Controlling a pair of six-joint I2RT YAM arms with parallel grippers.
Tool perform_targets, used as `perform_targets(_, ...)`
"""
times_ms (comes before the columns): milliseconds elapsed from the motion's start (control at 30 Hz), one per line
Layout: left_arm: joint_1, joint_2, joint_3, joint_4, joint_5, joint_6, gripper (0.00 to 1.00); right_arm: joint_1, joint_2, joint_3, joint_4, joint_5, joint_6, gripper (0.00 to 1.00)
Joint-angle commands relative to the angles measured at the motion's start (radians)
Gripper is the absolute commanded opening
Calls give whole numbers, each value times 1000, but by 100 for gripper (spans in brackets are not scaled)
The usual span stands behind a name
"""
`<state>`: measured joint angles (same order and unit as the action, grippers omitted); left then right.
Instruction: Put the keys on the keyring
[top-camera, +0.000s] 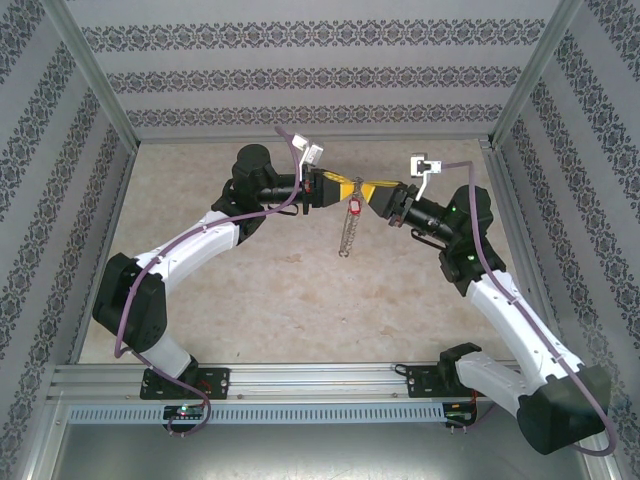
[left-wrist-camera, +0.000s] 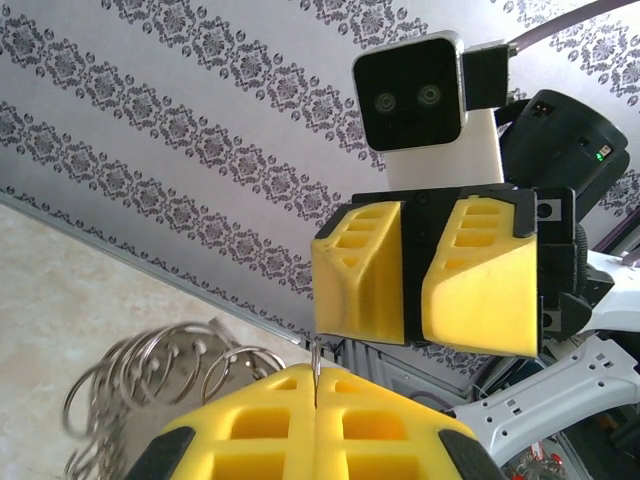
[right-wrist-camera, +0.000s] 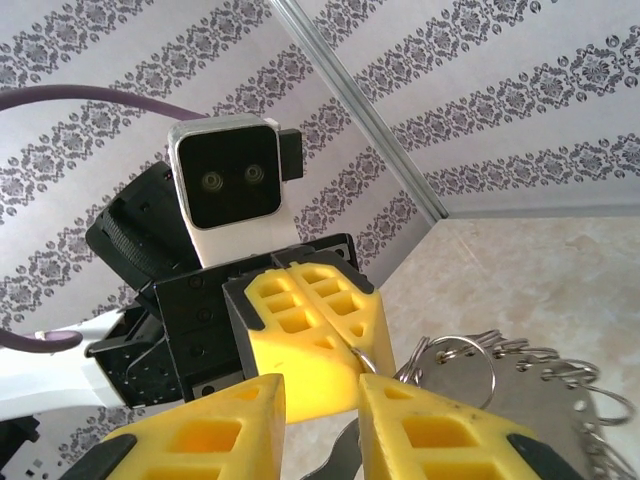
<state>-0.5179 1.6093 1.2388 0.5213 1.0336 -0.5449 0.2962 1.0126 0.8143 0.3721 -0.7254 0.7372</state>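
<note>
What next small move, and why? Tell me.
Probably ease the right gripper a touch closer to the left gripper, ready to close on the keyring wire. The left is shut on that thin wire, the tips nearly meet, and the red key hangs just below them.

Shiny metal keyring (right-wrist-camera: 540, 400), matt yellow plastic fingers (right-wrist-camera: 310, 320)

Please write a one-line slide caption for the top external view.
Left gripper and right gripper face each other above the table, the red-headed key and grey keyring hanging between them.
</note>
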Motion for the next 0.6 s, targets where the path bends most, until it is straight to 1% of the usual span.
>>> perform_targets(0, -8, 1, 1, 97, -5, -32, 0, -9, 20, -6, 98, -33, 45, 27)
perform_targets(367, -10, 1, 5, 107, -4, -42, 0, -9, 63, -25, 161, -40, 71, 27)
perform_targets(567, -10, 6, 4, 112, -6, -44, 0, -4, 90, -23, 199, -77, 89, 26)
